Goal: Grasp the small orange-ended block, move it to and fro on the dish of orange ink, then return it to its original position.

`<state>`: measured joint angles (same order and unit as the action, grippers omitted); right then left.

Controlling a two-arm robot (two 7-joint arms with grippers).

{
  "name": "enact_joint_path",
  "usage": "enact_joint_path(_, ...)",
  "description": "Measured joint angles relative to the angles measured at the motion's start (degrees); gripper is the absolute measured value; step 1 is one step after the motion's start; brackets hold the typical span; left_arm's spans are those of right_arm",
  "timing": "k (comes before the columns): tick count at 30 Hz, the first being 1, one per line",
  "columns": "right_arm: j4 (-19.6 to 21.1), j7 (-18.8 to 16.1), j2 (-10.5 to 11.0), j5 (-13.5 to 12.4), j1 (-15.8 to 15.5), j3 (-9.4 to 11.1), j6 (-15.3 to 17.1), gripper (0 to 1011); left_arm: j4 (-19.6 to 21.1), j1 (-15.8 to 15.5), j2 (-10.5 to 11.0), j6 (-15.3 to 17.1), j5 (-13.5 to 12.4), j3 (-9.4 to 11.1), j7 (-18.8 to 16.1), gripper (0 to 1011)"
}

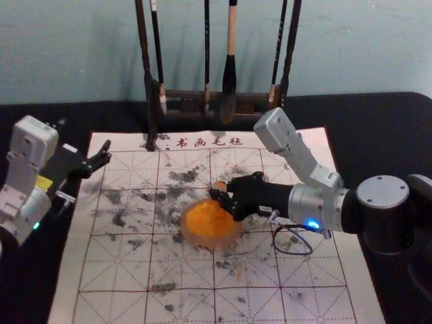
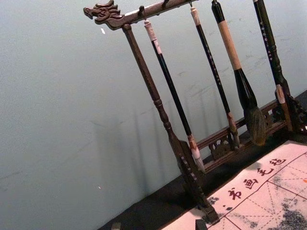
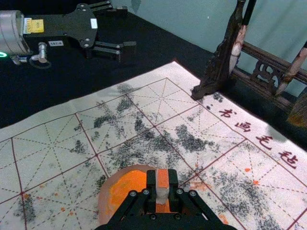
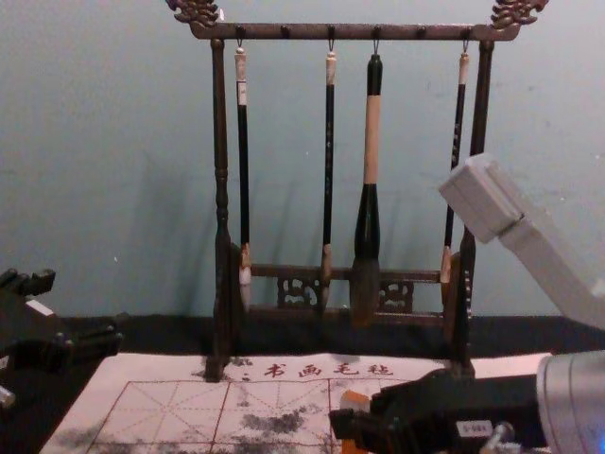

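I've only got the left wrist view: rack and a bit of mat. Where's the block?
Observer: Gripped between the fingers of the right hand, the block has orange on top.

Operator: Over the mat or the dish?

Observer: From the right wrist view, the dish of orange ink lies under the held block. I can't tell if they touch.

Operator: And where's my left hand?

Observer: By the mat's far left corner; the left hand is apart from the dish.

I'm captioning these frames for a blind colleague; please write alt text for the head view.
The robot's right gripper holds a small orange-ended block at a dish of orange ink on a gridded, ink-spotted mat. Its left gripper is open near the mat's left edge, and brushes hang from a dark rack behind.
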<state>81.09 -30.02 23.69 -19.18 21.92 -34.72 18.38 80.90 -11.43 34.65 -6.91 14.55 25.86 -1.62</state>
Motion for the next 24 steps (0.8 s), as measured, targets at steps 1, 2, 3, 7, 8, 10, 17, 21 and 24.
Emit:
enact_joint_path(1, 0.2, 0.0, 0.1, 0.0, -0.1, 0.0, 0.0, 110, 0.0, 0.0, 0.0, 0.0, 0.0, 0.0, 0.0, 1001)
enact_joint_path(2, 0.4, -0.1, 0.3, -0.1, -0.3, 0.0, 0.1, 110, 0.0, 0.0, 0.0, 0.0, 0.0, 0.0, 0.0, 1001)
enact_joint_path(3, 0.6, -0.1, 0.3, -0.2, -0.4, 0.0, 0.1, 110, 0.0, 0.0, 0.0, 0.0, 0.0, 0.0, 0.0, 1001)
enact_joint_path(7, 1.2, -0.3, 0.7, -0.4, -0.7, 0.0, 0.3, 110, 0.0, 0.0, 0.0, 0.0, 0.0, 0.0, 0.0, 1001)
enact_joint_path(8, 1.4, -0.4, 0.8, -0.4, -0.9, -0.1, 0.4, 111, 0.0, 0.0, 0.0, 0.0, 0.0, 0.0, 0.0, 1001)
enact_joint_path(10, 1.7, -0.5, 0.9, -0.5, -1.0, -0.2, 0.4, 110, 0.0, 0.0, 0.0, 0.0, 0.0, 0.0, 0.0, 1001)
enact_joint_path(17, 2.4, -0.9, 1.1, -0.8, -1.3, -0.8, 0.7, 110, 0.0, 0.0, 0.0, 0.0, 0.0, 0.0, 0.0, 1001)
enact_joint_path(21, 2.6, -1.2, 1.0, -0.9, -1.4, -1.3, 0.7, 110, 0.0, 0.0, 0.0, 0.0, 0.0, 0.0, 0.0, 1001)
enact_joint_path(24, 2.6, -1.2, 0.9, -1.0, -1.4, -1.5, 0.7, 110, 0.0, 0.0, 0.0, 0.0, 0.0, 0.0, 0.0, 1001)
